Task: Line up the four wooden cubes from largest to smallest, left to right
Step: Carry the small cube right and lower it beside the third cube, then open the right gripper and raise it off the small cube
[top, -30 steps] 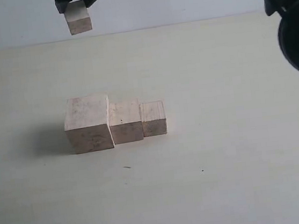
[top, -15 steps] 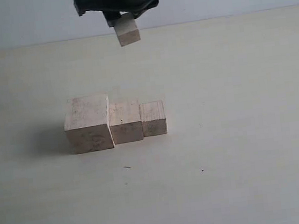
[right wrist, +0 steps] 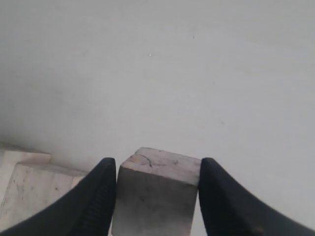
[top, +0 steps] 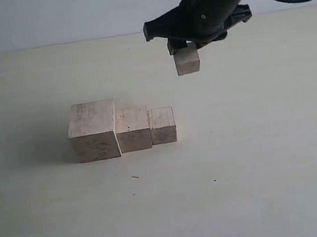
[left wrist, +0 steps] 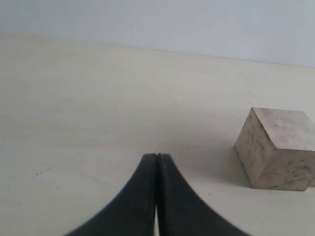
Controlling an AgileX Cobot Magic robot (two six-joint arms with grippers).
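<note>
**Smallest cube (top: 187, 61) aloft in the right gripper (top: 184, 49) — three others in a row on the table (top: 255, 159).**
The smallest cube hangs clear of the table, pinched between the right gripper's two dark fingers (right wrist: 101, 196); in the exterior view it sits up and right of the row's small end. The largest cube (top: 94, 130), second cube (top: 133, 128) and third cube (top: 163, 125) stand touching, stepping down in size left to right. The left gripper (left wrist: 156, 160) is high over the table, fingers pressed together on nothing — the largest cube is near it.
</note>
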